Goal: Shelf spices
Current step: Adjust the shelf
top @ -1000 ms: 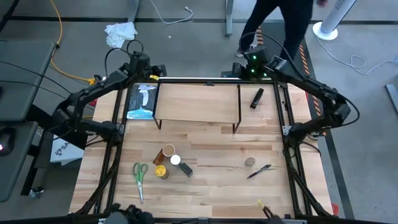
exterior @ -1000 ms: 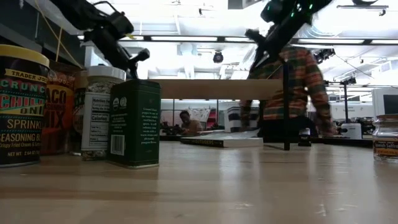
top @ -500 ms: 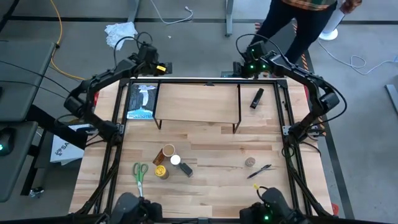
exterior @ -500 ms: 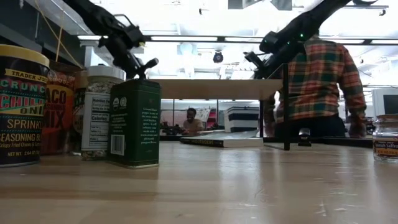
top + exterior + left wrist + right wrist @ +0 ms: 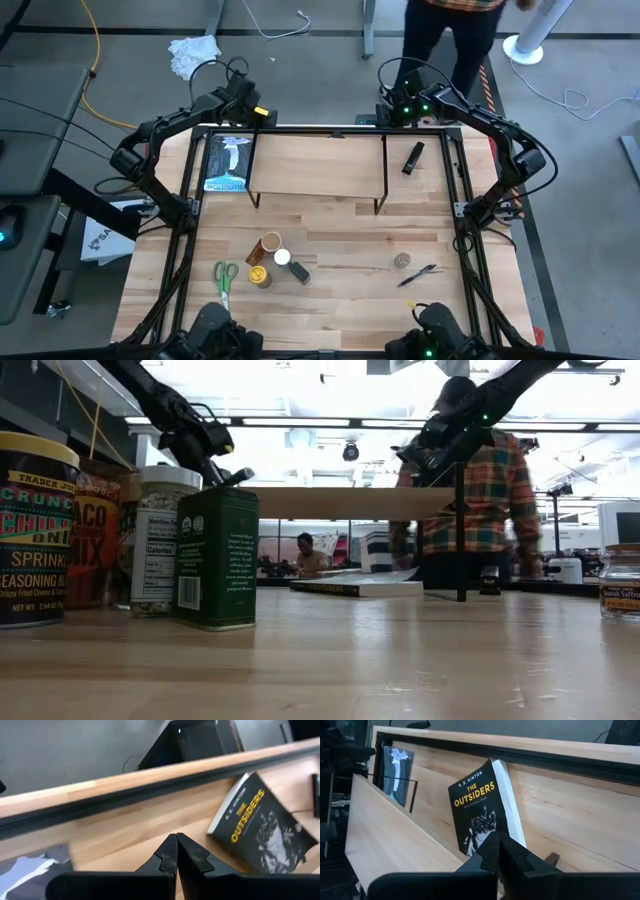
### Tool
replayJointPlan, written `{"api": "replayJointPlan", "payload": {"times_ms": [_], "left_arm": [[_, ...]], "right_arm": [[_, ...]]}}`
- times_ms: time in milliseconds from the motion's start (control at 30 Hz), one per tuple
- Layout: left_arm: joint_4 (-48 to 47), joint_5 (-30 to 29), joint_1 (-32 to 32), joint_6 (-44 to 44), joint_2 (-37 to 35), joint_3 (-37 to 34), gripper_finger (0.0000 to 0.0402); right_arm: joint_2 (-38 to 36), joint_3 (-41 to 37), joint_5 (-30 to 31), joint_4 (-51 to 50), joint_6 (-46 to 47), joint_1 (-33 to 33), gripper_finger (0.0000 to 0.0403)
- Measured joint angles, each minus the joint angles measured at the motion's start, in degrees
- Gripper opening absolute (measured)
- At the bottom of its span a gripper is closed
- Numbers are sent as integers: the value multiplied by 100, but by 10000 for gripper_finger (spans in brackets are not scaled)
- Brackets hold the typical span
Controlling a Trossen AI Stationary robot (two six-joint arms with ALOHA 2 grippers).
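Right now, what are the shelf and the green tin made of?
Shelf: top looks like pale matte wood, its edge opaque tan in the low view; legs thin black, probably metal rod. Green tin: likely painted metal, judging by crisp folded edges and slight sheen.

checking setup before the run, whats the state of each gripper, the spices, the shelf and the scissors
left gripper: shut, empty, at table's back edge
right gripper: shut, empty, at back edge
spices: on the table, unshelved
shelf: upright, top bare
scissors: lying flat
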Motion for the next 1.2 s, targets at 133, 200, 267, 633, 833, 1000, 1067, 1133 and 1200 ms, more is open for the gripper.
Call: {"api": "replayJointPlan", "payload": {"times_ms": [133,200,267,633,833,1000,1067,1133,1200], "left_arm": [[-214,4,-37,168,0,0,0],[-225,-2,-71,217,0,0,0],[-257,-26,-119,259,0,0,0],[-286,-78,-491,185,0,0,0],[-514,-95,-704,149,-62,0,0],[-658,-294,-822,151,-217,0,0],[-752,-377,-876,147,-312,0,0],[-823,-584,-934,134,-429,0,0],[-781,-854,-960,119,-541,0,0]], "right_arm": [[4,0,7,-221,-160,4,0],[4,0,10,-327,-192,28,0],[4,0,28,-437,-295,72,0],[4,0,59,-915,-543,494,0],[4,0,293,-1195,-715,674,0],[4,0,382,-1408,-872,768,0],[4,0,400,-1424,-888,796,0],[4,0,416,-1412,-888,796,0],[2,0,453,-1327,-886,793,0]]}}
